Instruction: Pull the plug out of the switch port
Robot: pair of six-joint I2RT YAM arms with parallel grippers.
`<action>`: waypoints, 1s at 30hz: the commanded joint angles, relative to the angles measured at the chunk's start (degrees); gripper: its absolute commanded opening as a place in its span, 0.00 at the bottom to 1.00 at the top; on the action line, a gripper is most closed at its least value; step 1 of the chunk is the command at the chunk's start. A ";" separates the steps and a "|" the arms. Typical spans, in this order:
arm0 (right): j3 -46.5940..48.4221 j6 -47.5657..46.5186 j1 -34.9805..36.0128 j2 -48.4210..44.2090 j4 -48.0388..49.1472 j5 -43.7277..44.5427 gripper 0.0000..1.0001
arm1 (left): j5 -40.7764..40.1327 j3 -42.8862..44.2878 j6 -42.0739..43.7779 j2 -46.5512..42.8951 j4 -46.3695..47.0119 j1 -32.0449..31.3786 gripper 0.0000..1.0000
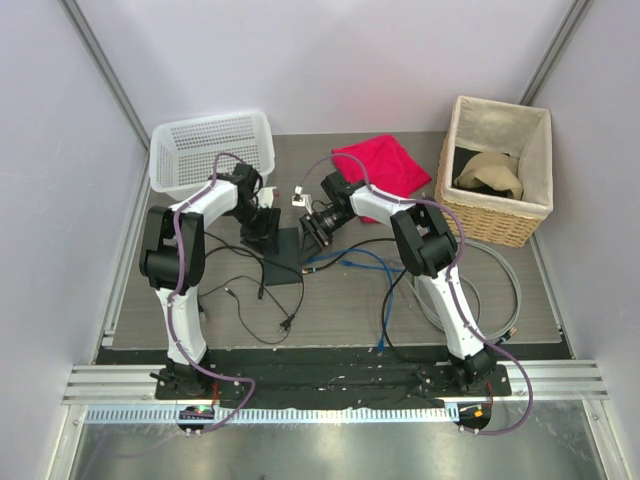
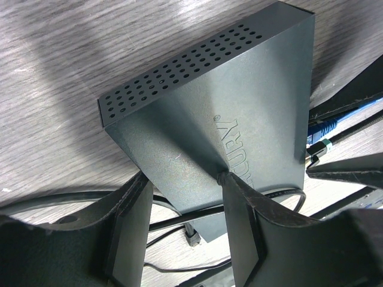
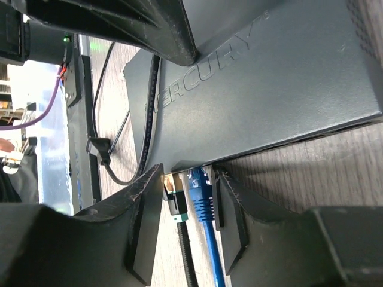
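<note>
The flat black switch (image 1: 285, 258) lies on the table between both arms; it also shows in the left wrist view (image 2: 227, 101) and the right wrist view (image 3: 269, 89). My left gripper (image 2: 184, 179) is open. One fingertip (image 2: 226, 179) presses on the switch's top, the other stands beside its edge. A blue plug (image 3: 199, 194) and a black plug with a teal tip (image 3: 176, 200) sit in ports along the narrow edge. My right gripper (image 3: 187, 173) is closing round both plugs, its fingers at their outer sides. In the top view the grippers (image 1: 262, 232) (image 1: 312, 232) face each other.
A white plastic basket (image 1: 212, 150) stands at the back left, a red cloth (image 1: 385, 165) behind the right gripper, and a wicker basket (image 1: 497, 170) at the back right. Black cables (image 1: 250, 295), a blue cable (image 1: 360, 262) and a grey cable coil (image 1: 500, 290) lie nearer the front.
</note>
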 commanded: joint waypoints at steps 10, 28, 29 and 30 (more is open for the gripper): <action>4.48 -11.31 -0.57 5.93 -11.27 3.39 0.25 | -4.60 1.93 2.58 6.89 0.32 -1.03 0.52; 18.64 -34.69 -0.30 13.14 -43.79 11.92 0.03 | -4.86 2.10 2.58 6.89 0.76 -0.94 0.52; 18.03 -34.60 -0.21 13.05 -43.71 11.92 0.04 | -4.86 2.02 2.58 6.89 0.67 -1.03 0.52; 17.76 -34.52 -0.30 12.88 -43.71 11.66 0.03 | -4.86 1.93 2.67 6.80 0.76 -1.03 0.52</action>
